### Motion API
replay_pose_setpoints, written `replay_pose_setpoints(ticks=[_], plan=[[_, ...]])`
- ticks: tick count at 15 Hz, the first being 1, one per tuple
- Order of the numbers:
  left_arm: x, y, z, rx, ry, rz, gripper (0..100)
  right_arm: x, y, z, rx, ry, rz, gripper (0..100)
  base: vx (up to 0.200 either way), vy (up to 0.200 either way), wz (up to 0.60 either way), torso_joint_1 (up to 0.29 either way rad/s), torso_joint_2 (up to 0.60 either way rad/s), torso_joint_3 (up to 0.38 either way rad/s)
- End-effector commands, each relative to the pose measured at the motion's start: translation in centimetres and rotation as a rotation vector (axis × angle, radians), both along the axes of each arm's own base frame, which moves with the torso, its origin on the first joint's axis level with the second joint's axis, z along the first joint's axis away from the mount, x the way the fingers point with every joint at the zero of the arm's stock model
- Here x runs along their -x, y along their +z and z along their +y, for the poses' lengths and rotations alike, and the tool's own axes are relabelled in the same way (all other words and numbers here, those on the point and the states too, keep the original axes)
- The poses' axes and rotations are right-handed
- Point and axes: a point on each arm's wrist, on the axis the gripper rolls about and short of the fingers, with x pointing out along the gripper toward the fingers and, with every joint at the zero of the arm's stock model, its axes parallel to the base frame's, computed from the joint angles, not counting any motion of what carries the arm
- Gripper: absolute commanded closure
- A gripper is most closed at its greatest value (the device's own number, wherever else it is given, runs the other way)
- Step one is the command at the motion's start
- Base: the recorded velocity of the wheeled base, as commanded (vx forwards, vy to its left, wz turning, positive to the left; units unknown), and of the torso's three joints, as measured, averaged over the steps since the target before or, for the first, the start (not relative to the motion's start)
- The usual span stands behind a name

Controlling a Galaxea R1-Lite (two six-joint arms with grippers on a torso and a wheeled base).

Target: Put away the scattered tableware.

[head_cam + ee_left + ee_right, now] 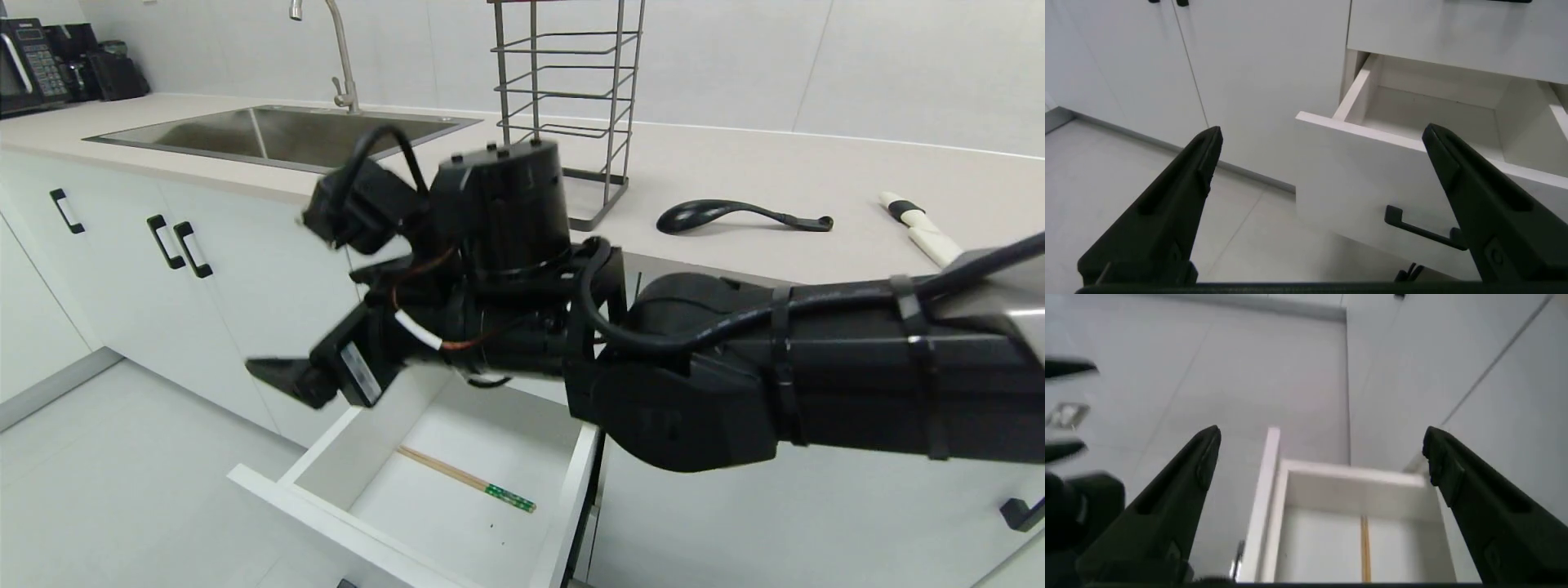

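A white drawer [269, 486] is pulled out below the counter, with a pair of wooden chopsticks [469, 479] lying on its floor. My right gripper [302, 376] hangs above the drawer's front left corner, open and holding nothing. From its wrist I look down into the drawer [1270, 498] and onto the chopsticks [1364, 547]. My left gripper [1319, 204] is low in front of the drawer front [1372, 163], also open and holding nothing. On the counter lie a black ladle [718, 215] and a white utensil with a black band [918, 229].
A wire dish rack [563, 106] stands on the counter behind the right arm. To its left are a steel sink [277, 135] and a faucet [343, 57]. Cabinet doors with black handles [180, 245] stand left of the drawer, above the grey floor [122, 490].
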Motion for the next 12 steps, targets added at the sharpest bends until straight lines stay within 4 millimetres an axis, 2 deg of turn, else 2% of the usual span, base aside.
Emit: replay_pose_setpoints(ticks=[1,2,5,6,7,9,12], plan=[[0.0,0.0,0.0,0.000,0.001,0.001,0,0.7,3.7,0.2,-0.186,-0.039,-0.060,0,0.000,0.000,0.00,0.000,0.00,0.000],[0.0,0.0,0.0,0.000,-0.001,0.001,0,0.7,4.0,0.2,-0.233,-0.056,-0.089,0,0.000,0.000,0.00,0.000,0.00,0.000],[0.0,0.0,0.0,0.000,-0.001,0.001,0,1.0,1.7,-1.5,-0.203,-0.109,-0.103,0,0.000,0.000,0.00,0.000,0.00,0.000],[0.0,0.0,0.0,0.000,-0.001,0.001,0,1.2,1.1,-3.2,-0.161,-0.146,-0.083,0,0.000,0.000,0.00,0.000,0.00,0.000],[0.0,0.0,0.0,0.000,0.001,0.001,0,1.3,1.1,-3.5,-0.157,-0.152,-0.077,0,0.000,0.000,0.00,0.000,0.00,0.000],[0.0,0.0,0.0,0.000,-0.001,0.001,0,2.5,0.8,-6.2,-0.110,-0.184,-0.065,0,0.000,0.000,0.00,0.000,0.00,0.000],[0.0,0.0,0.0,0.000,0.001,0.001,0,3.5,-0.8,-9.6,-0.031,-0.248,-0.027,0,0.000,0.000,0.00,0.000,0.00,0.000]])
